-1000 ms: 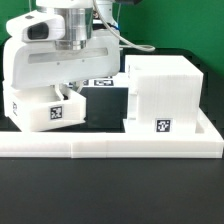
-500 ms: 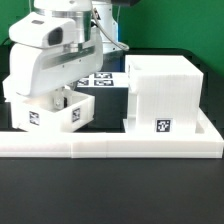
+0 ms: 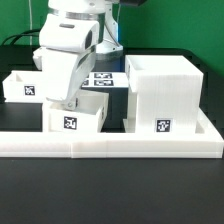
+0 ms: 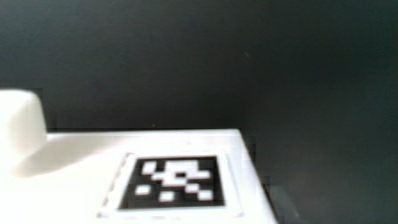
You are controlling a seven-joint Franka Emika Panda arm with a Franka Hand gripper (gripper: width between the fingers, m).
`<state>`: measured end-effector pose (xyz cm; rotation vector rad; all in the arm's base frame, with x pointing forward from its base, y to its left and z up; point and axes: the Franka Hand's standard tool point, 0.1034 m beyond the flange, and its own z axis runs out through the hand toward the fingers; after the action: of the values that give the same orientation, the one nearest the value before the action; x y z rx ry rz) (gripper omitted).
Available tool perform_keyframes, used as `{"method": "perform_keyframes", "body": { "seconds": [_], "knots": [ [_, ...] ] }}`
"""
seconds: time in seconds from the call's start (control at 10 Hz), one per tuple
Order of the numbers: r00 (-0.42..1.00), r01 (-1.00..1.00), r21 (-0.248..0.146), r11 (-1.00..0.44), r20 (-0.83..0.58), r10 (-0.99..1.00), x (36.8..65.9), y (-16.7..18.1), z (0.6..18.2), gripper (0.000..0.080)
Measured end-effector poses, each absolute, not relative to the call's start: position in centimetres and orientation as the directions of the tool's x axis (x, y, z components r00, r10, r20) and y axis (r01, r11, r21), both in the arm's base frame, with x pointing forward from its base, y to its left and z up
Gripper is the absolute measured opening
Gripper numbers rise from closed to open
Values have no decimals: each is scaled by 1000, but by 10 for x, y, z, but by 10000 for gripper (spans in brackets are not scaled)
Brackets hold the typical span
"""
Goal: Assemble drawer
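plainly white, the boxy housing (image 3: 165, 88) bears a square tag (image 3: 162, 126).

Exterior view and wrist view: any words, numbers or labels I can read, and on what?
None: no words or numbers can be read.
Only patterned square tags show, on the housing, the front tray, the rear tray and the marker board.

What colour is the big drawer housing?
White housing, black-and-white square tag on its front; clearest in the exterior view.
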<state>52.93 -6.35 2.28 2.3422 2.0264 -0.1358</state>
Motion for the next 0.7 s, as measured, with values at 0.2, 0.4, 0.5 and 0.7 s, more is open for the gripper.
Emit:
{"method": "perform_keyframes", "body": {
  "seconds": [0.2, 0.4, 0.5, 0.7],
  "knots": [
    [135, 990, -28, -138, -94, 986, 529, -64, 22, 42],
    [137, 990, -20, -139, -91, 986, 529, -62, 21, 42],
    [140, 990, -10, -141, -90, 986, 529, -62, 20, 42],
    [143, 990, -5, -144, -85, 986, 528, -56, 16, 42]
  ]
}}
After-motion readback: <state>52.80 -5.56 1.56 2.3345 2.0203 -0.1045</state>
